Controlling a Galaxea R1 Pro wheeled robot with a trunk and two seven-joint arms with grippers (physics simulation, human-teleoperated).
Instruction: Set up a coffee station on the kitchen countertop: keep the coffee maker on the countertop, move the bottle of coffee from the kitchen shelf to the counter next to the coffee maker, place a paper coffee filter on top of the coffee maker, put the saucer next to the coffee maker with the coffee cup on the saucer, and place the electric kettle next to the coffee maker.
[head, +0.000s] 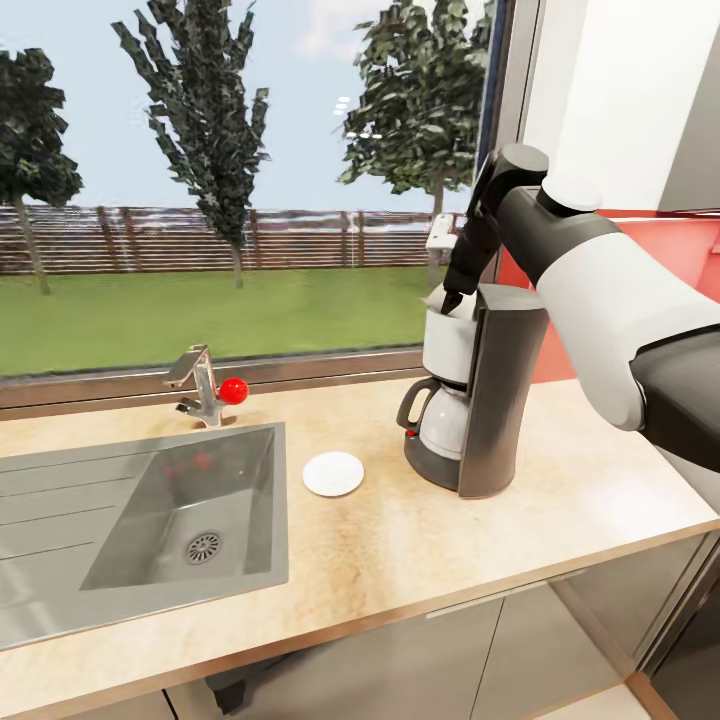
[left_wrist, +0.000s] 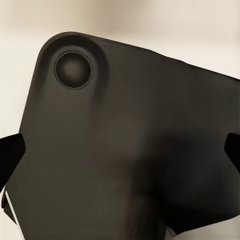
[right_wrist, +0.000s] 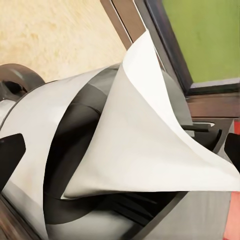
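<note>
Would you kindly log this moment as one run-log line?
right tool: over coffee maker | paper coffee filter: at its top | saucer: beside it, bare

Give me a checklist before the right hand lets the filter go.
1. Coffee maker upright on the countertop: ok.
2. Right hand over the maker's top: ok.
3. Filter over the maker's top opening: ok.
4. Filter lying flat and settled: not ok, it stands crumpled and lifted.
5. Hand's grip on the filter: cannot tell.
6. Saucer beside the maker: ok.
</note>
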